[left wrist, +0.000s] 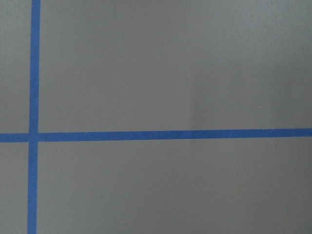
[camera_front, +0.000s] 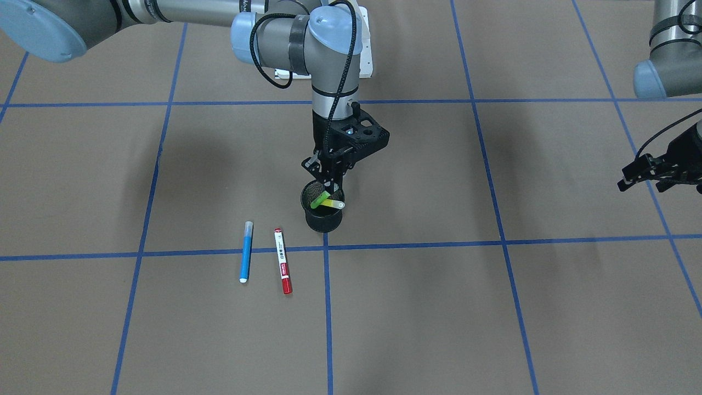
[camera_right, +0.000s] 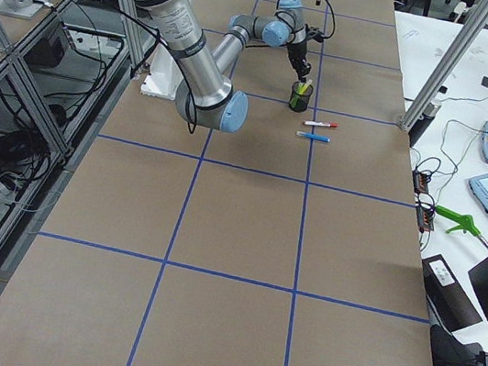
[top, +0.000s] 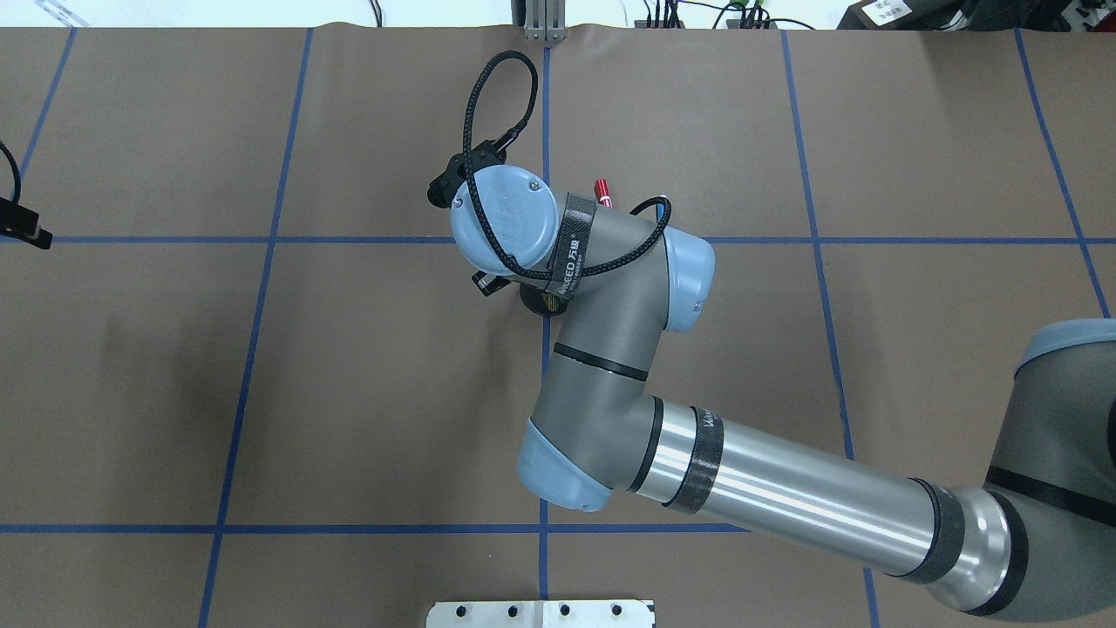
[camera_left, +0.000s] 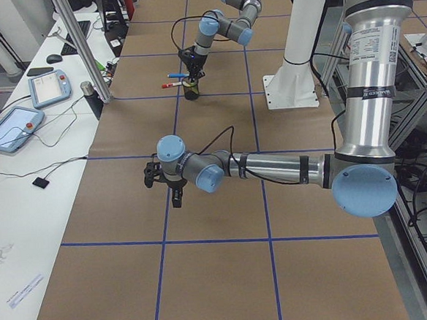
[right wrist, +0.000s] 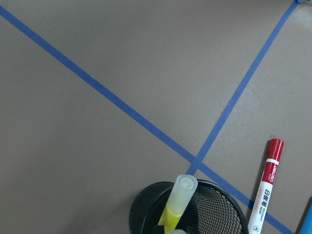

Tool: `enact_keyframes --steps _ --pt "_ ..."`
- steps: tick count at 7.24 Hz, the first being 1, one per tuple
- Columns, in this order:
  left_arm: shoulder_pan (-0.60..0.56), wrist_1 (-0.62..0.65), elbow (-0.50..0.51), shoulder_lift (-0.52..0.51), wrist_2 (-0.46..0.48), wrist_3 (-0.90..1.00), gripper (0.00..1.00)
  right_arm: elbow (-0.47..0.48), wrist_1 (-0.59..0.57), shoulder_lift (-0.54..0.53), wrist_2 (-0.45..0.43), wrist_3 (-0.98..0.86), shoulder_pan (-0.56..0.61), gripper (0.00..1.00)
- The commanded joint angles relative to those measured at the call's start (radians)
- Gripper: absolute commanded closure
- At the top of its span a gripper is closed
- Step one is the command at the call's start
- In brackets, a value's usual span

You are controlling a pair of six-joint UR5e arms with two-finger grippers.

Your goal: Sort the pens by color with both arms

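Observation:
A black mesh cup stands at the table's middle, holding the green pen and the yellow pen, both leaning. My right gripper hangs at a tilt just above the cup's rim, over the green pen's top. Its jaws look slightly apart and hold the green pen. The blue pen and the red-and-white pen lie side by side on the paper beside the cup. The right wrist view shows the cup, the yellow pen and the red pen. My left gripper is open, empty and far off.
Brown paper with a blue tape grid covers the table. The white metal base stands behind the cup. The right arm's wrist hides the cup from overhead. Tablets lie beside the table. The left wrist view shows only paper and tape.

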Motion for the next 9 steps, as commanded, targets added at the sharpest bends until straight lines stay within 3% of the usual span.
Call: enact_keyframes --steps 1,4,6,7,9 --pt "-0.001 0.060 -0.034 -0.074 -0.055 -0.158 0.01 0.009 -0.027 0.000 0.010 -0.001 0.017 0.88" --pt "0.016 0.516 -0.169 -0.356 -0.056 -0.334 0.01 0.113 -0.171 0.067 0.125 0.002 0.118 0.88" --pt "0.144 0.545 -0.163 -0.482 -0.048 -0.587 0.01 0.128 -0.171 0.135 0.130 0.013 0.200 0.89" --pt "0.186 0.546 -0.159 -0.525 -0.045 -0.683 0.01 0.148 -0.174 0.138 0.180 0.034 0.268 0.89" --pt "0.260 0.548 -0.144 -0.596 -0.001 -0.841 0.01 0.147 -0.177 0.054 0.381 0.162 0.466 0.89"
